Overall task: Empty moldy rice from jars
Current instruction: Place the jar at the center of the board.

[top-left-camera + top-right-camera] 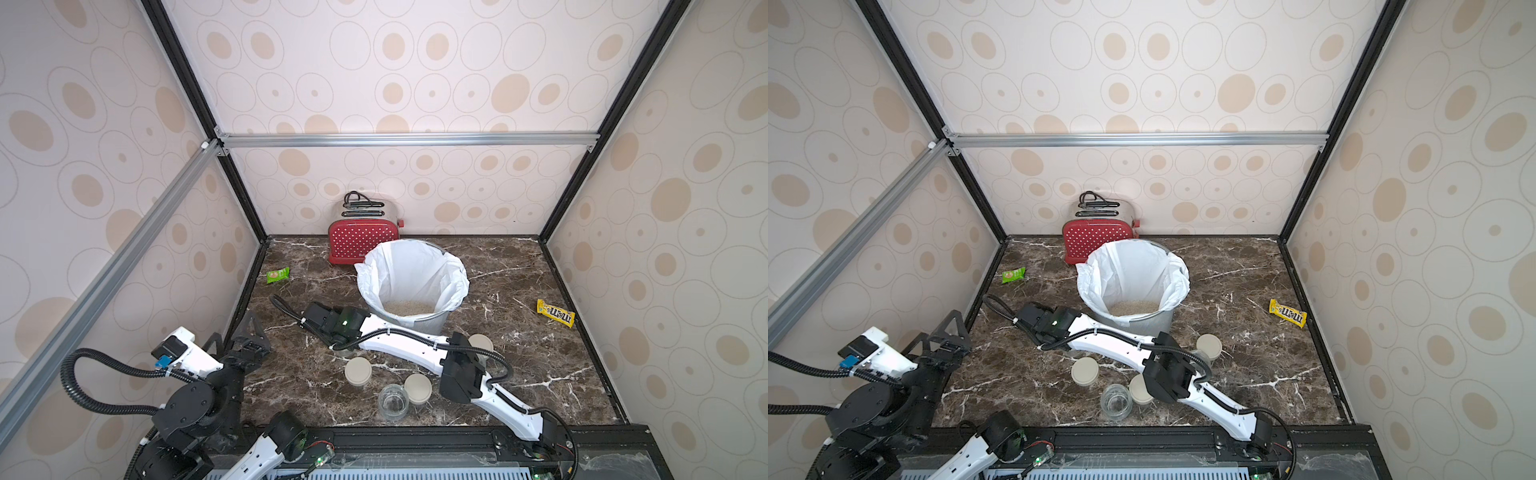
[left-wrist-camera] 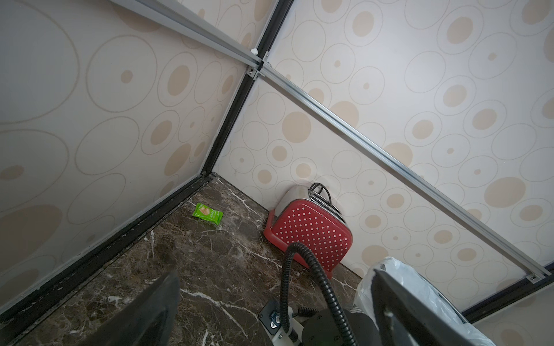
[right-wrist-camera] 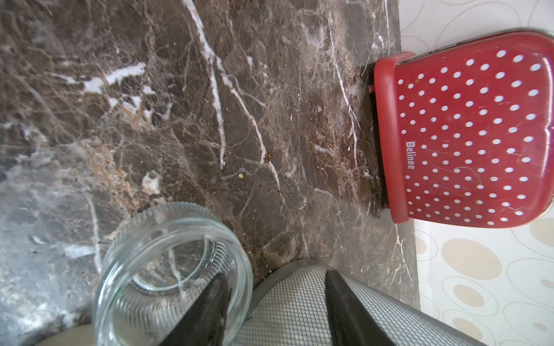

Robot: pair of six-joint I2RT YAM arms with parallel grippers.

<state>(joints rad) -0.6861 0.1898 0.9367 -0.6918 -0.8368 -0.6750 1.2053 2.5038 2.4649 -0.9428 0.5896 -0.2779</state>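
Note:
An empty, lidless clear jar (image 3: 168, 263) stands on the marble right beside the mesh bin (image 3: 284, 317). My right gripper (image 3: 275, 274) is open over it. One finger (image 3: 209, 305) hangs over the jar's mouth, the other hangs over the bin's wall, and the arm hides this gripper in both top views. A second empty jar (image 1: 392, 401) stands open near the front edge. Three beige lids (image 1: 358, 371) (image 1: 419, 387) (image 1: 480, 344) lie around it. The moldy rice (image 1: 409, 308) sits at the bottom of the white-lined bin (image 1: 415, 326). My left gripper (image 1: 235, 332) is open and empty by the left wall.
A red dotted toaster (image 1: 363, 243) stands against the back wall behind the bin. A green packet (image 1: 277, 274) lies at the far left and a yellow candy bag (image 1: 555, 313) at the right. The right arm stretches across the front of the table.

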